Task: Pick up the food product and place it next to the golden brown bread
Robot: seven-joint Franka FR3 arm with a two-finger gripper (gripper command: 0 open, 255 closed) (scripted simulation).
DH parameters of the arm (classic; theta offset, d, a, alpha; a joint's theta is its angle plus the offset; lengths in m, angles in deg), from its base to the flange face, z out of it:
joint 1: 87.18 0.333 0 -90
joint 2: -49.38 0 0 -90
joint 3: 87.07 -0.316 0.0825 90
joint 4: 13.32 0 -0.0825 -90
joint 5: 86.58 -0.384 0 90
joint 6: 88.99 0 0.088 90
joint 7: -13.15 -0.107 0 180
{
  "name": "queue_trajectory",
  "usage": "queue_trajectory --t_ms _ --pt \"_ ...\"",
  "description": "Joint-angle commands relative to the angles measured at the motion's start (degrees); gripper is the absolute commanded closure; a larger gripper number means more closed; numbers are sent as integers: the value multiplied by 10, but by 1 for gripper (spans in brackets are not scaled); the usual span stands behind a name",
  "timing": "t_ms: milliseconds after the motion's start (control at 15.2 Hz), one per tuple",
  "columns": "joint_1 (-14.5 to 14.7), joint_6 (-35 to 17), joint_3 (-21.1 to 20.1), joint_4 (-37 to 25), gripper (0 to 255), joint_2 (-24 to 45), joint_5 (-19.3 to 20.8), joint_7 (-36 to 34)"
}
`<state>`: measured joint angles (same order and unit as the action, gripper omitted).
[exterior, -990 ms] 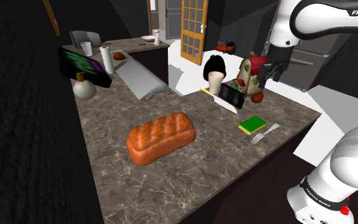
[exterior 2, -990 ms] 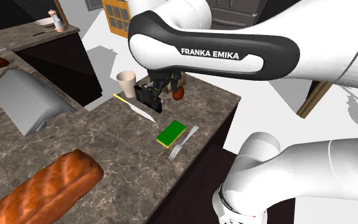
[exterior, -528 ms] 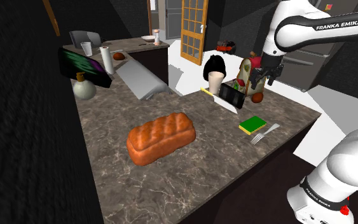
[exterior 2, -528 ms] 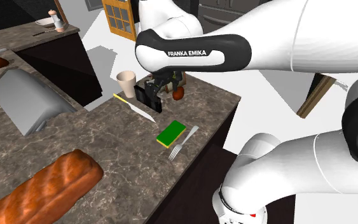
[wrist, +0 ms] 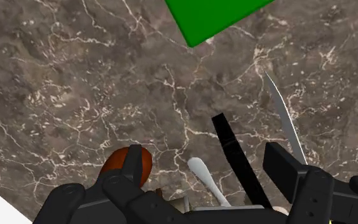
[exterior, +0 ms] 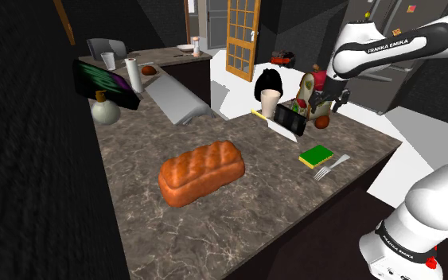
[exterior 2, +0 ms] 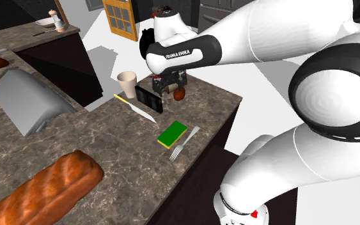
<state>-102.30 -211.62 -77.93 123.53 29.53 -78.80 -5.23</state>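
Note:
The food product, a small round reddish-brown piece [exterior: 322, 122] [exterior 2: 180, 94], lies at the counter's far end beside a black holder [exterior: 290, 121] [exterior 2: 149, 99]. My black gripper [exterior: 324, 101] [exterior 2: 171, 82] hangs just above them, open and holding nothing. In the wrist view the gripper [wrist: 209, 170] has its fingers wide apart; one fingertip [wrist: 133, 160] overlaps the reddish-brown piece [wrist: 115, 164], and the holder's thin black edge [wrist: 234, 156] and a white utensil handle [wrist: 203, 173] lie between the fingers. The golden brown bread loaf [exterior: 201, 171] [exterior 2: 47, 186] lies mid-counter, well away from the gripper.
A green sponge [exterior: 317, 155] [exterior 2: 171, 133] [wrist: 215, 16] and a fork [exterior: 331, 166] [exterior 2: 184, 144] lie near the counter edge. A knife [exterior 2: 135, 107] [wrist: 284, 118] and a beige cup [exterior: 270, 103] [exterior 2: 127, 83] flank the holder. A grey sink [exterior: 174, 99] and a vase [exterior: 105, 110] are further along.
The arm has swung down and its forearm now lies lower. The gripper has come down over the black holder and the reddish-brown piece. Nothing on the counter has moved.

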Motion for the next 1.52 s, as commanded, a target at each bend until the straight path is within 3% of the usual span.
queue_trajectory --t_ms 0,594,1122,1452 --pt "-11 -34 11 -6 0 31 -3 -17" --pt "-55 -166 65 -45 0 172 -49 -64" --pt "-58 -227 68 -39 0 228 -73 -51" --pt "-58 -227 68 -39 0 228 -73 -51"
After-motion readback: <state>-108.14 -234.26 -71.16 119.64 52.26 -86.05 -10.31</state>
